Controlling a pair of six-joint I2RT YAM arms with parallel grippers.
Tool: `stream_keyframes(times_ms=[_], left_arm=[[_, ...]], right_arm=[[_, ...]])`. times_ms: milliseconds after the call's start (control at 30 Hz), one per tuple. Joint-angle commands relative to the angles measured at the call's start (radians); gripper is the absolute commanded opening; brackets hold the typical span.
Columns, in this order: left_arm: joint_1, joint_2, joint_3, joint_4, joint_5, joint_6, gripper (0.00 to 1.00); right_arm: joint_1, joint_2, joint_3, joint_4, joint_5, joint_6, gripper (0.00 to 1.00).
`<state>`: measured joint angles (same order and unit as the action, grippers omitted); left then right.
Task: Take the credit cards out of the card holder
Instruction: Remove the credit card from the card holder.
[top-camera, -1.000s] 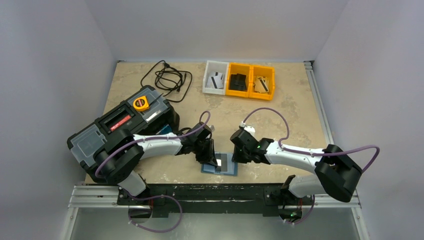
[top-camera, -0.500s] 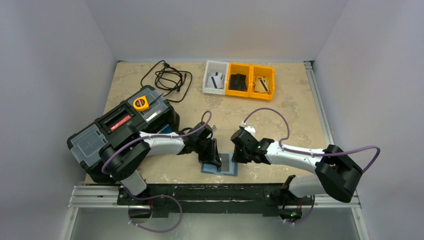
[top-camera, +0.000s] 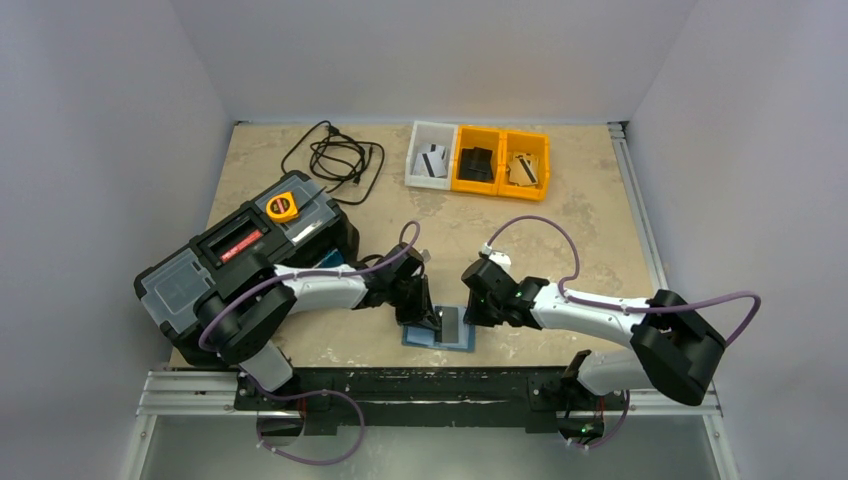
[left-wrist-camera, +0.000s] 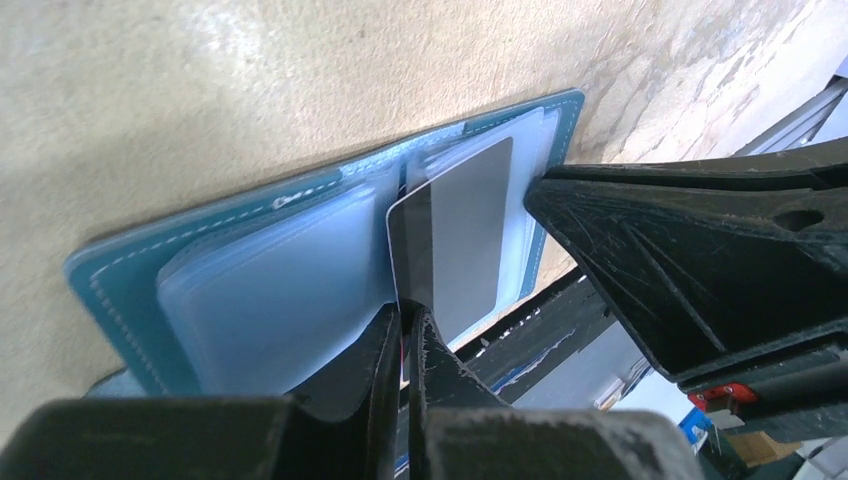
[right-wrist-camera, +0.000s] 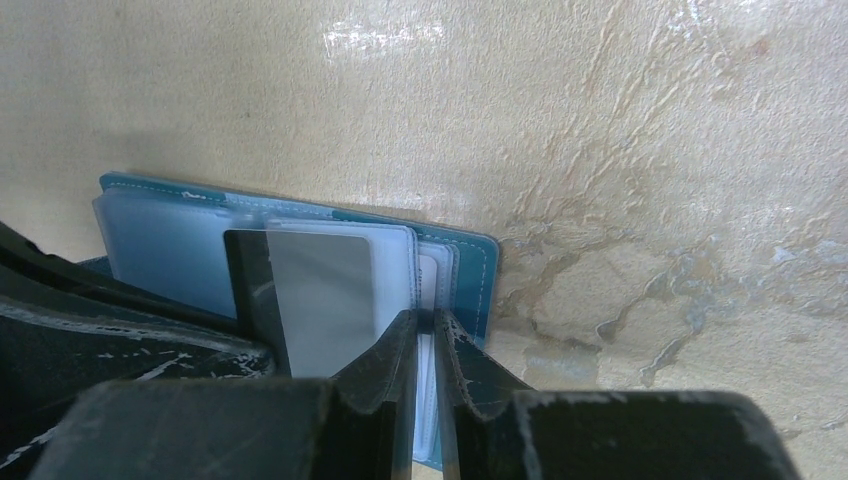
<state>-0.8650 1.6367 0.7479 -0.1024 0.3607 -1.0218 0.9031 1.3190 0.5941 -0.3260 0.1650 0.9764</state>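
Note:
The card holder (top-camera: 412, 338) lies open near the table's front edge, teal outside with clear pockets; it also shows in the left wrist view (left-wrist-camera: 130, 290) and the right wrist view (right-wrist-camera: 470, 270). A grey credit card (left-wrist-camera: 470, 230) with a black stripe sticks partly out of its right pocket. It shows in the top view (top-camera: 450, 322) and the right wrist view (right-wrist-camera: 320, 290). My left gripper (left-wrist-camera: 410, 315) is shut on that card's edge (top-camera: 430, 318). My right gripper (right-wrist-camera: 425, 322) is shut, tips down on the holder's right panel (top-camera: 474, 312).
A large black toolbox (top-camera: 240, 260) with a yellow tape measure (top-camera: 282, 207) sits at the left. A black cable (top-camera: 335, 155) lies at the back. A white bin (top-camera: 431, 155) and two yellow bins (top-camera: 477, 160) hold cards at the back. The metal rail (top-camera: 430, 380) runs just below the holder.
My left gripper has shifted slightly over the holder with the card pinched in it. The right arm has hardly moved.

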Motion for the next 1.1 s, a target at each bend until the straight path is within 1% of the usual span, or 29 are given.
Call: stream_keyframes(times_ms=[0,167,400,533,700,733,800,867,933,1067], left_arm=[[0.021,-0.06,-0.024,-0.122,-0.091,0.034,0.0],[0.034,-0.117,-0.036,-0.173,-0.111,0.067,0.0],[0.043,-0.185,0.004,-0.274,-0.126,0.124,0.0],[0.05,-0.233,0.011,-0.279,-0.111,0.135,0.0],[0.062,-0.301,0.045,-0.313,-0.104,0.15,0.0],[0.066,-0.319,0.054,-0.319,-0.1,0.153,0.0],[0.077,-0.357,0.072,-0.327,-0.09,0.157,0.0],[0.098,-0.393,0.085,-0.328,-0.073,0.157,0.0],[0.124,-0.44,0.089,-0.309,-0.032,0.15,0.0],[0.19,-0.534,0.074,-0.238,0.063,0.117,0.0]], right_arm=[[-0.001,0.022,-0.048,-0.057,0.028,-0.003,0.09],[-0.009,0.016,-0.053,-0.054,0.029,-0.005,0.09],[-0.013,-0.01,-0.028,-0.07,0.033,-0.012,0.1],[-0.013,-0.059,0.024,-0.101,0.033,-0.027,0.21],[-0.013,-0.152,0.116,-0.142,0.044,-0.058,0.44],[-0.013,-0.169,0.139,-0.142,0.044,-0.073,0.5],[-0.013,-0.198,0.166,-0.122,0.031,-0.097,0.59],[-0.017,-0.222,0.174,-0.075,0.004,-0.12,0.66],[-0.026,-0.245,0.166,-0.015,-0.047,-0.135,0.7],[-0.089,-0.306,0.115,0.157,-0.227,-0.147,0.71]])
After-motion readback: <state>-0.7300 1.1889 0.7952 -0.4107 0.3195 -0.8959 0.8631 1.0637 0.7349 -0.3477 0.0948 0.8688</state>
